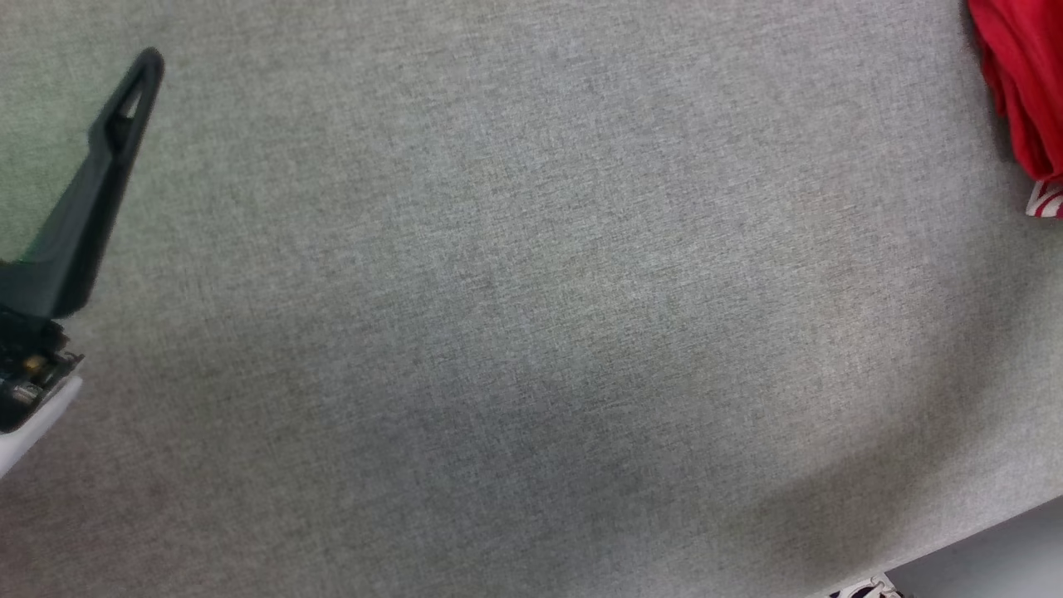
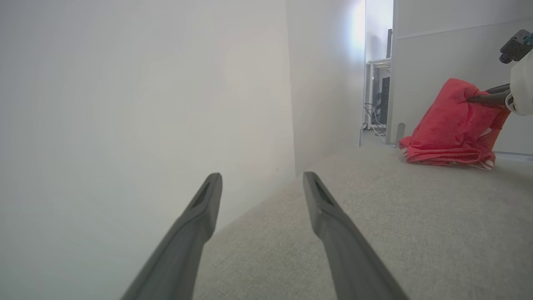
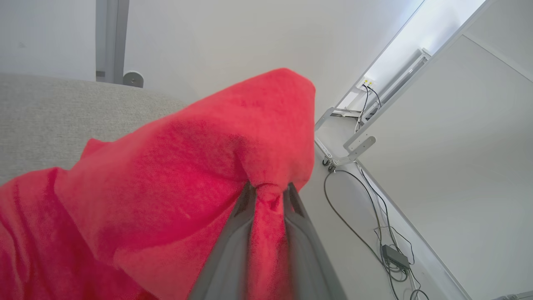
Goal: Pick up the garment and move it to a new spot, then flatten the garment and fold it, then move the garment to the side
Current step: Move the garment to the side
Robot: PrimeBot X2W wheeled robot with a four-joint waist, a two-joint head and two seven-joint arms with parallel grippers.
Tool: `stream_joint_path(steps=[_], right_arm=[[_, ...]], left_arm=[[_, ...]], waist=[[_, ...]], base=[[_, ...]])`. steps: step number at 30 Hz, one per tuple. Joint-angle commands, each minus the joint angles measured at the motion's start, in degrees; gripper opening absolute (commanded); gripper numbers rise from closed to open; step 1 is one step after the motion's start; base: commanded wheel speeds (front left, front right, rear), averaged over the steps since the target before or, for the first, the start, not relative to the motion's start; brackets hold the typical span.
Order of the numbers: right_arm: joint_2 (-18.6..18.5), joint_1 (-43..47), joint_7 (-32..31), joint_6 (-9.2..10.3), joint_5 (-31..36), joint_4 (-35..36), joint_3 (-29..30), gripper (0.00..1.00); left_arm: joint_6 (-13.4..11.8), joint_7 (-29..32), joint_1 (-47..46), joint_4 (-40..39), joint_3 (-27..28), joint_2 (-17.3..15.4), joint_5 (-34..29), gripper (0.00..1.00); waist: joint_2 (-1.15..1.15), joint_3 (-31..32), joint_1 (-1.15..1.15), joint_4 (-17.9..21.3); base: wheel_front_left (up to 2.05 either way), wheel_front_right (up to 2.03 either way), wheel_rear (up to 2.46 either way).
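Note:
The garment (image 2: pixel 449 125) is a bright red heap at the far right of the grey table, its top pulled up into a peak. A white band with red stripes (image 1: pixel 1045 201) shows at its lower edge. My right gripper (image 3: pixel 268 189) is shut on a fold of the red fabric (image 3: pixel 187 166) near that peak, and its dark fingers (image 2: pixel 487 98) reach in from the right. My left gripper (image 2: pixel 262 179) is open with nothing between its fingers, low over the table and well apart from the garment (image 1: pixel 1026 83). One of its fingers (image 1: pixel 100 166) shows at the left edge.
Grey fabric covers the table (image 1: pixel 531 332), whose edge (image 1: pixel 955 552) runs across the lower right corner. A white wall (image 2: pixel 145 104) stands close beside the left gripper. Cables and a power adapter (image 3: pixel 393 256) lie on the floor beyond the table.

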State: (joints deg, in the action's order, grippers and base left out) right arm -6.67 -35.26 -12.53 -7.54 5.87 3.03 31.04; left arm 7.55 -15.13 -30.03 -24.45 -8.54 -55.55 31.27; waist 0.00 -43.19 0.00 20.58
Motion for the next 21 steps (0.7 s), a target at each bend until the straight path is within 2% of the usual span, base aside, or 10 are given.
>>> stream_joint_path(steps=[1, 9, 10, 11, 15, 21], right_arm=[[0.2, -1.0, 0.6, 0.12, 0.4, -0.7, -0.1, 0.0], [0.6, -2.3, 2.1, 0.12, 3.6, -2.5, 0.9, 0.0], [0.6, -2.5, 2.1, 0.12, 3.9, -2.7, 0.8, 0.08], [0.6, -2.7, 2.1, 0.12, 4.5, -2.8, 0.9, 0.2], [0.8, -3.0, 1.7, 0.12, 8.3, -3.1, 1.4, 0.0], [3.0, -4.3, 1.6, 0.12, 17.6, -4.0, 3.6, 0.0]], left_arm=[[-0.2, 0.0, 0.6, 0.2, 0.2, 0.0, 0.3, 1.0], [-0.2, 0.0, 0.9, 0.8, 0.2, 0.3, 0.3, 1.0], [-0.2, 0.0, 0.9, 0.9, 0.1, 0.4, 0.3, 1.0], [-0.2, 0.0, 1.0, 1.0, 0.0, 0.4, 0.3, 1.0], [-0.2, 0.0, 1.1, 1.3, 0.2, 0.4, 0.6, 1.0], [-0.2, 0.0, 2.3, 1.6, 0.6, -0.2, 0.9, 1.0]], waist=[[0.0, 0.0, 0.0, -0.1], [0.0, 0.4, 0.0, -0.5], [0.0, 0.5, 0.0, -0.6], [0.0, 0.5, 0.0, -0.7], [0.0, 0.4, 0.0, -0.9], [0.0, -0.1, 0.0, -0.4]], base=[[0.0, 0.0, 0.0], [0.0, 0.0, 0.0], [0.0, 0.0, 0.0], [0.0, 0.0, 0.0], [0.0, 0.0, 0.0], [0.0, 0.0, 0.0]])
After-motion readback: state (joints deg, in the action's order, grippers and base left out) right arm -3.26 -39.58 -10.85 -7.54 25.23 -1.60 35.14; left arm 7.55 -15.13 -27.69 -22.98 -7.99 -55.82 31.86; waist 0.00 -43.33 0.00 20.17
